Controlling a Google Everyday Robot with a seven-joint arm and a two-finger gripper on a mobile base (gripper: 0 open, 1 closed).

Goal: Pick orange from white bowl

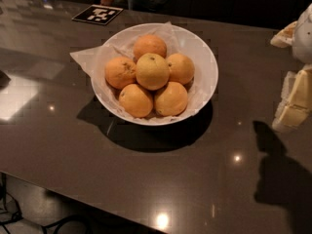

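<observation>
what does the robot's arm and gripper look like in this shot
Only part shows, at the right edge of the camera view, right of the white bowl. The gripper is pale cream-white, built of blocky, flat-sided pieces. Above it sits a rounded white arm housing with a tan patch. No cables or markings are visible.

Bench: dark, glossy, polished. White bowl: smooth. Paper lining: crinkled, matt. Orange: finely dimpled skin. Pincer, right bench edge: pale, plastic-looking.
</observation>
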